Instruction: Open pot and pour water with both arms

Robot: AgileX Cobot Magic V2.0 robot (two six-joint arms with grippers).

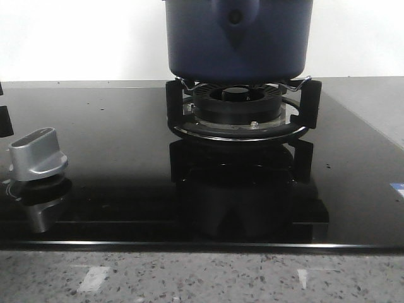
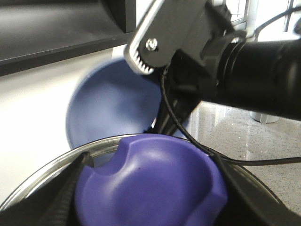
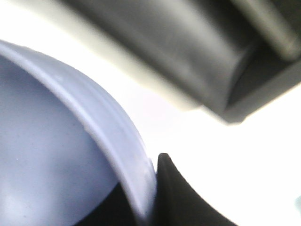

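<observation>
The dark navy pot [image 1: 237, 38] stands on the burner in the front view; its top is cut off and neither gripper shows there. In the left wrist view my left gripper [image 2: 150, 190] is shut on a purple-blue lid knob [image 2: 150, 179], with the lid's steel rim [image 2: 42, 176] around it. Beyond the knob is a smaller lighter-blue vessel [image 2: 108, 108], held by the right arm [image 2: 254, 70]. In the right wrist view my right gripper [image 3: 146, 205] is shut on that vessel's rim [image 3: 127, 150], one dark finger [image 3: 183, 197] outside the wall.
A black burner grate [image 1: 240, 110] carries the pot on a glossy black hob [image 1: 113, 189]. A silver stove knob [image 1: 38, 154] sits at the hob's left. A speckled counter edge [image 1: 202, 278] runs along the front. A dark hood [image 2: 56, 28] hangs overhead.
</observation>
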